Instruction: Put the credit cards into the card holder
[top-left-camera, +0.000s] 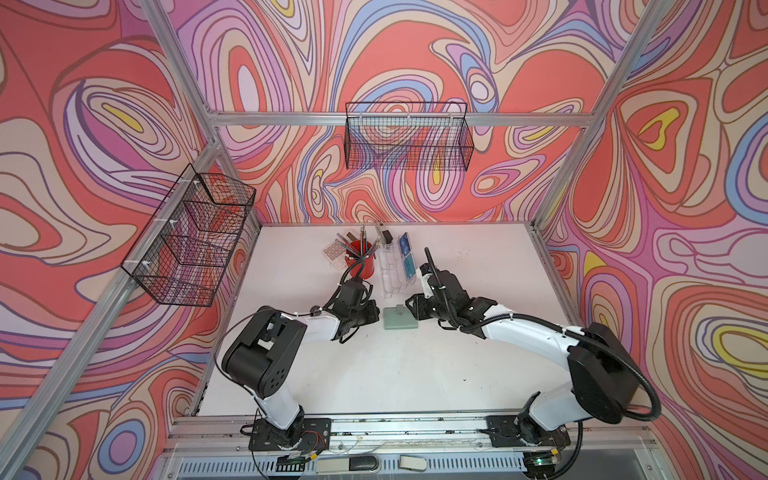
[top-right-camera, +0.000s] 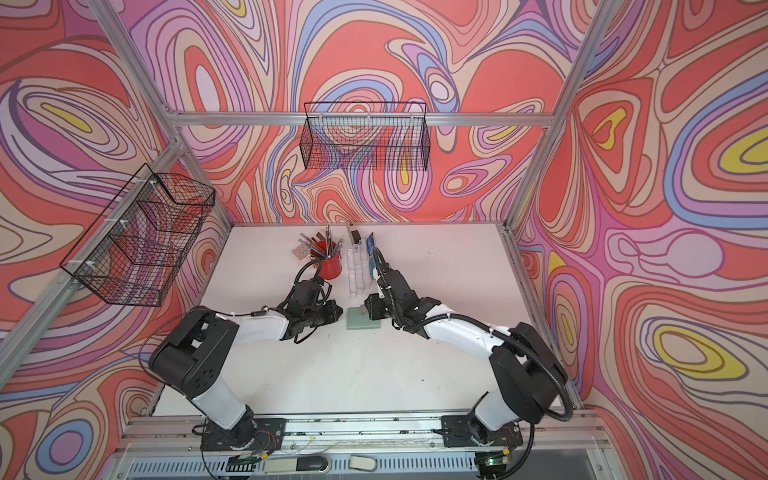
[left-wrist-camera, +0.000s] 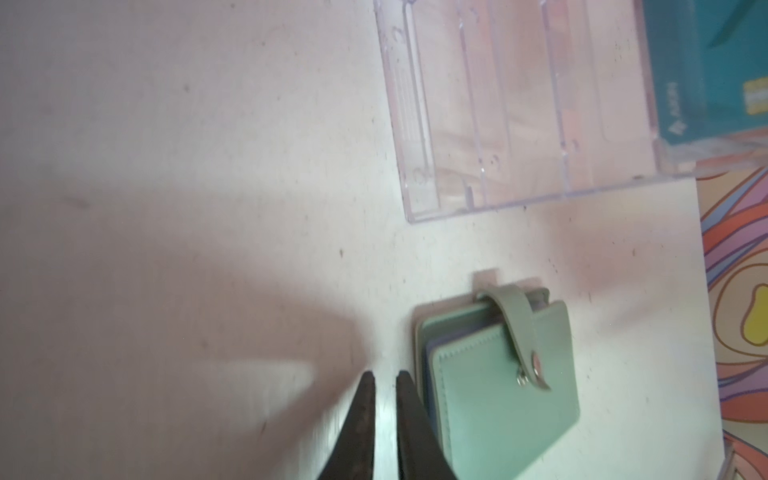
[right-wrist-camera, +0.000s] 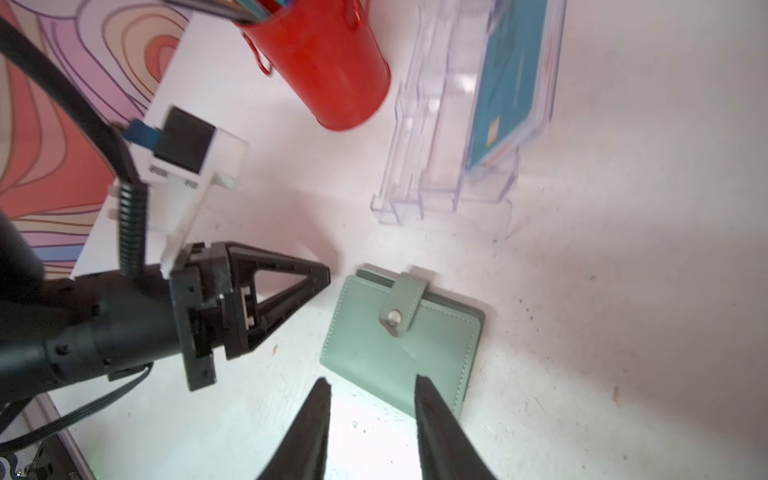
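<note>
Sage-green leather-like card holder (right-wrist-camera: 403, 345) lies closed and flat on the white table (right-wrist-camera: 623, 249), its strap folded over the cover, midway between both arms. The left gripper (left-wrist-camera: 385, 376) sits just left of it, its black fingers parted by a mere slit and pinching nothing. The right gripper (right-wrist-camera: 370, 380) stands at its right edge, spread and holding nothing. Teal plastic credit cards (right-wrist-camera: 507, 95) stand in the clear tiered acrylic stand (right-wrist-camera: 432, 145) just beyond, on the far side.
</note>
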